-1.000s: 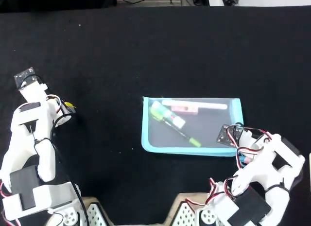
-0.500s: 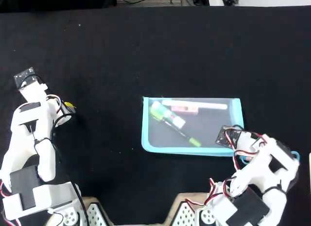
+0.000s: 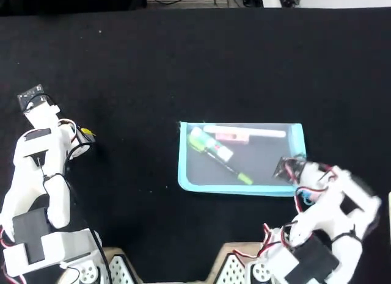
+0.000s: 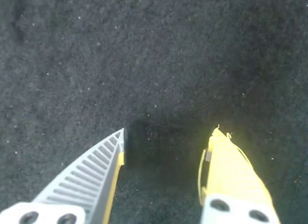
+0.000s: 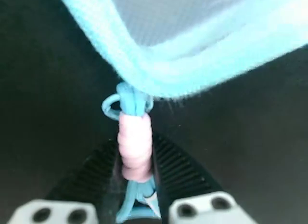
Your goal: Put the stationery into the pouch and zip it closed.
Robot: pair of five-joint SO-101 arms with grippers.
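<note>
Pinching one pink zipper pull (image 5: 136, 149) on one pouch (image 3: 182, 162): right end effector (image 5: 135, 154).

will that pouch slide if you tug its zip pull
Probably slides: the pouch looks thin and soft, lying flat on the black cloth with nothing pinning it. Likely floppy if lifted, sagging around the pens. The corded pull, clamped in the right gripper's jaws, should bend, not push.
</note>
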